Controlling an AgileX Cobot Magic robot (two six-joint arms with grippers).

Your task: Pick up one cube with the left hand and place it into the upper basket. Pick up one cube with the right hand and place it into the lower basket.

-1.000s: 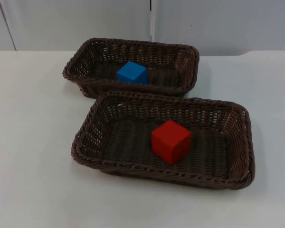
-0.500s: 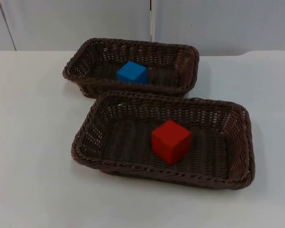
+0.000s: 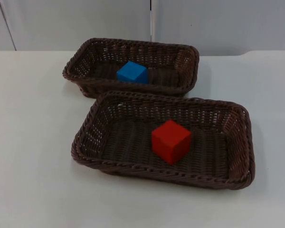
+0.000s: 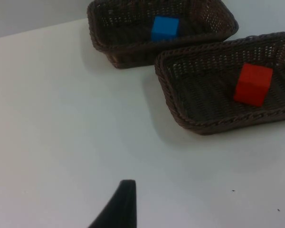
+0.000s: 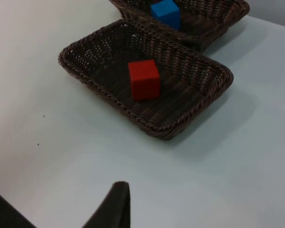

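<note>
- Top view: two brown woven baskets sit on the white table [image 3: 28, 142]. The upper basket [image 3: 76, 64] is far, close to the grey wall [image 3: 85, 23]. The lower basket [image 3: 240, 142] is near, just beside it and a bit more to the right. A blue cube [image 3: 132, 72] lies inside the upper basket. A red cube [image 3: 170, 141] lies inside the lower basket, near its middle. Nothing lies on top of either cube.
- Left wrist view: one black finger of the left gripper [image 4: 118, 209] hangs above bare table, well apart from both baskets. It holds nothing and touches nothing. I cannot tell how far this claw is open. The blue cube [image 4: 165, 27] and the red cube [image 4: 253, 83] each rest in their own basket.
- Right wrist view: one black finger of the right gripper [image 5: 115, 206] hangs above bare table, well apart from the lower basket [image 5: 99, 90]. It holds nothing. This claw is open. The red cube [image 5: 144, 79] sits on the basket's floor, and the blue cube [image 5: 166, 13] is in the far basket [image 5: 228, 14].
</note>
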